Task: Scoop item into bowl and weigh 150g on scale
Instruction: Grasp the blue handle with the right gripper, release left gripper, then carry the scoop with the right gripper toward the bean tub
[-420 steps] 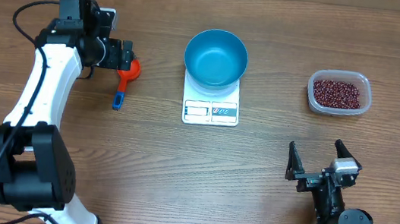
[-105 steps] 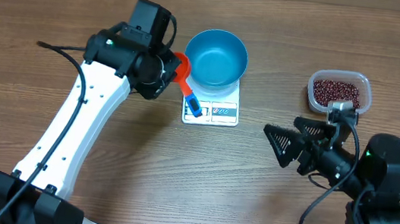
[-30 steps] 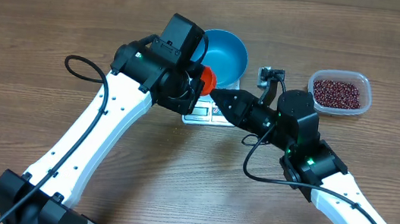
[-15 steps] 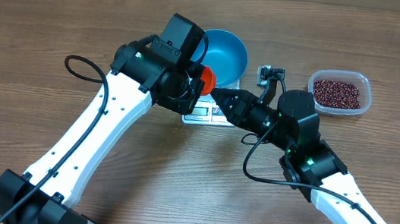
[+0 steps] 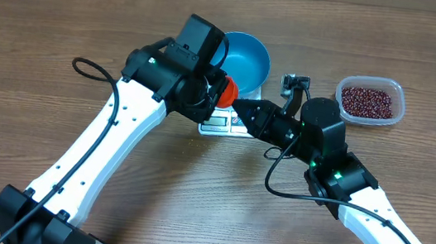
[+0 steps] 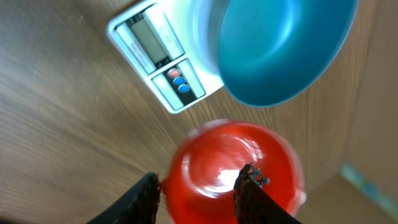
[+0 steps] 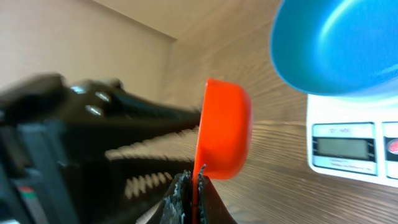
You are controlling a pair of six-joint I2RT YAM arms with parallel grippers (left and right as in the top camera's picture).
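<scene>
- At table (image 5: 208, 200) centre, both arms reach in from the near edge and meet above the scale (image 6: 163, 56): left arm from the near-left corner, right arm from the near-right.
- Right gripper (image 7: 191, 186): jaws pinched fully together on the thin edge-on stem of the orange-red scoop (image 7: 225, 134). No gap between the fingertips except the stem itself.
- The scoop's cup stands on edge above those fingertips, with its mouth turned sideways. I can't tell from any view whether there is anything in it.
- Left gripper (image 6: 200, 176): jaws stand clearly apart. The scoop cup shows blurred in the gap just beyond the tips.
- One left fingertip (image 6: 250, 177) overlaps the cup's outline. I can't tell whether it touches, and nothing is clamped between the fingers.
- Right wrist view agrees: the left fingers are spread with both toothed pads exposed, and they lie just beside the cup.
- In the overhead view the two grippers face each other tip to tip, with the scoop between them over the scale's front-left part.
- The scale lies flat on the wood. Its display and buttons are at the front and uncovered in both wrist views; the reading is not legible.
- The blue bowl (image 6: 280, 50) sits on the scale's rear part and overhangs its back edge. It is upright, just behind the scoop.
- The item: dark red-brown beans (image 5: 367, 100) lie heaped in the clear tub (image 5: 398, 112).
- The tub is at far right, well apart from the scale and bowl and clear of both grippers.
</scene>
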